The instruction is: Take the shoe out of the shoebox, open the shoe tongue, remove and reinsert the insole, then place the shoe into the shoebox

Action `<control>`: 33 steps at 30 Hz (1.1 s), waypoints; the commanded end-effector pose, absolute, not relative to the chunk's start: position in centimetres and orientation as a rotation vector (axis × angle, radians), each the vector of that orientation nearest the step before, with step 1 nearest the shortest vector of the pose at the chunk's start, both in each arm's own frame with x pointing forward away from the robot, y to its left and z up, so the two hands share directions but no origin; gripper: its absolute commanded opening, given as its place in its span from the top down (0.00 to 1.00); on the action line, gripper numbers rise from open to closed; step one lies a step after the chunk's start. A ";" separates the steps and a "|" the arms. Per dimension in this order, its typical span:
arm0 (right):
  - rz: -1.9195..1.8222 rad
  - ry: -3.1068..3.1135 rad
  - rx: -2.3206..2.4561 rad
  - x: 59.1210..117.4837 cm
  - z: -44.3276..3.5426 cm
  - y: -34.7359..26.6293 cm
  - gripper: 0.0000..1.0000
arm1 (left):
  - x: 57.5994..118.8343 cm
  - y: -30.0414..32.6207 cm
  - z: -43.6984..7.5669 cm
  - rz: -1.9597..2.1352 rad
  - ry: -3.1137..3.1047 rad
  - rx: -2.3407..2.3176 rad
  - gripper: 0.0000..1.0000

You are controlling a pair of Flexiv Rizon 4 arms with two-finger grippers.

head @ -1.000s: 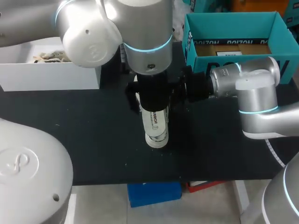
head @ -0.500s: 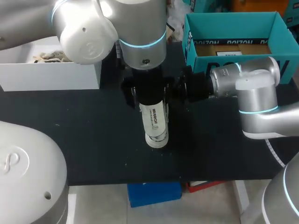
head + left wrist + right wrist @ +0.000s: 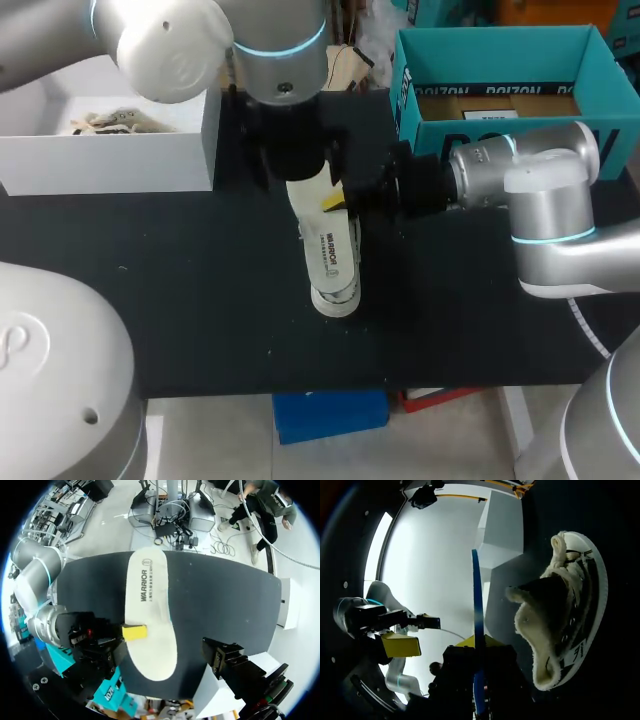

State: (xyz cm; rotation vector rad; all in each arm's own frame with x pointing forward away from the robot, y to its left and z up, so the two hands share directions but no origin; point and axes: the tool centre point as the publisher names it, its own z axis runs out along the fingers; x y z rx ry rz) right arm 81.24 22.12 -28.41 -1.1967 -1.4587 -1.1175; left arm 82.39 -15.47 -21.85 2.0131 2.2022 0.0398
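Note:
My right gripper [image 3: 335, 200] comes in from the right and is shut on the side edge of the white insole [image 3: 325, 250], which it holds flat above the black table. In the right wrist view the insole [image 3: 476, 605] shows edge-on as a thin blue line between that gripper's [image 3: 479, 642] yellow tips. Under it lies the fleece-lined shoe [image 3: 560, 625], upright on the table. The insole [image 3: 150, 610] hides the shoe from the left wrist view. My left gripper [image 3: 292, 165] hangs open above the insole's far end, touching nothing; one yellow fingertip [image 3: 400, 645] shows.
A white box [image 3: 110, 160] holding some pale clutter stands at the back left. The teal shoebox [image 3: 500, 80], open with brown card inside, stands at the back right behind my right arm. Bare table [image 3: 180, 300] lies to the front left.
My left arm has drawn back towards the far left, uncovering more of the insole. My right arm and the insole have stayed where they were.

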 end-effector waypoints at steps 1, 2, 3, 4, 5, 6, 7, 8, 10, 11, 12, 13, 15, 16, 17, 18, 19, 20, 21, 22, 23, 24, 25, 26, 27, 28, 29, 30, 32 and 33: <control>-1.116 -1.459 -1.199 81.2 -28.4 22.2 1.00 | 84.4 -14.7 -22.2 0.025 2.199 2.023 0.00; -1.116 -1.459 -1.199 81.2 -28.4 22.2 1.00 | 84.8 -14.6 -22.2 0.026 2.198 2.024 0.00; -1.116 -1.459 -1.199 81.2 -28.4 22.2 1.00 | 85.2 -14.4 -22.2 0.028 2.196 2.024 0.00; -1.116 -1.459 -1.199 81.2 -28.4 22.2 1.00 | 85.6 -14.3 -22.3 0.029 2.195 2.025 0.00; -1.116 -1.459 -1.199 81.2 -28.4 22.2 1.00 | 86.0 -14.2 -22.3 0.032 2.194 2.026 0.00; -1.116 -1.459 -1.199 81.2 -28.4 22.2 1.00 | 86.3 -14.1 -22.3 0.032 2.193 2.026 0.00; -1.116 -1.459 -1.199 81.2 -28.4 22.2 1.00 | 86.7 -13.9 -22.3 0.032 2.192 2.026 0.00; -1.116 -1.459 -1.199 81.2 -28.4 22.2 1.00 | 87.0 -13.8 -22.3 0.033 2.191 2.025 0.00; -1.116 -1.459 -1.199 81.2 -28.4 22.2 1.00 | 87.7 -13.5 -22.3 0.034 2.190 2.024 0.00; -1.116 -1.459 -1.199 81.2 -28.4 22.2 1.00 | 88.0 -13.4 -22.3 0.033 2.189 2.023 0.00; -1.116 -1.459 -1.199 81.2 -28.4 22.2 1.00 | 88.3 -13.3 -22.4 0.034 2.190 2.022 0.00; -1.116 -1.459 -1.199 81.2 -28.4 22.2 1.00 | 88.6 -13.2 -22.4 0.033 2.191 2.020 0.00; -1.116 -1.459 -1.199 81.2 -28.4 22.2 1.00 | 89.1 -13.1 -22.5 0.027 2.191 2.020 0.00; -1.116 -1.459 -1.199 81.2 -28.4 22.2 1.00 | 89.3 -13.1 -22.5 0.028 2.191 2.018 0.00; -1.116 -1.459 -1.199 81.2 -28.4 22.2 1.00 | 89.5 -13.0 -22.5 0.024 2.190 2.014 0.00; -1.116 -1.459 -1.199 81.2 -28.4 22.2 1.00 | 89.7 -13.0 -22.5 0.023 2.190 2.013 0.00; -1.116 -1.459 -1.199 81.2 -28.4 22.2 1.00 | 89.9 -13.1 -22.5 0.023 2.189 2.012 0.00; -1.116 -1.459 -1.199 81.2 -28.4 22.2 1.00 | 90.0 -13.1 -22.5 0.021 2.188 2.012 0.00; -1.116 -1.459 -1.199 81.2 -28.4 22.2 1.00 | 90.1 -13.2 -22.6 0.020 2.186 2.013 0.00; -1.116 -1.459 -1.199 81.2 -28.4 22.2 1.00 | 90.2 -13.2 -22.6 0.021 2.184 2.013 0.00; -1.116 -1.459 -1.199 81.2 -28.4 22.2 1.00 | 90.3 -13.2 -22.6 0.021 2.183 2.012 0.00; -1.116 -1.459 -1.199 81.2 -28.4 22.2 1.00 | 90.3 -13.3 -22.6 0.020 2.182 2.010 0.00; -1.116 -1.459 -1.199 81.2 -28.4 22.2 1.00 | 90.3 -13.4 -22.6 0.019 2.181 2.009 0.00; -1.116 -1.459 -1.199 81.2 -28.4 22.2 1.00 | 90.2 -13.5 -22.6 0.018 2.180 2.008 0.00; -1.116 -1.459 -1.199 81.2 -28.4 22.2 1.00 | 90.0 -13.6 -22.5 0.015 2.178 2.008 0.00; -1.116 -1.459 -1.199 81.2 -28.4 22.2 1.00 | 89.8 -13.7 -22.5 0.014 2.176 2.009 0.00; -1.116 -1.459 -1.199 81.2 -28.4 22.2 1.00 | 89.4 -13.9 -22.5 0.012 2.175 2.009 0.00; -1.116 -1.459 -1.199 81.2 -28.4 22.2 1.00 | 89.1 -14.0 -22.5 0.010 2.175 2.010 0.00; -1.116 -1.459 -1.199 81.2 -28.4 22.2 1.00 | 88.4 -14.4 -22.5 -0.002 2.173 2.017 0.00; -1.116 -1.459 -1.199 81.2 -28.4 22.2 1.00 | 88.0 -14.6 -22.5 -0.001 2.172 2.022 0.00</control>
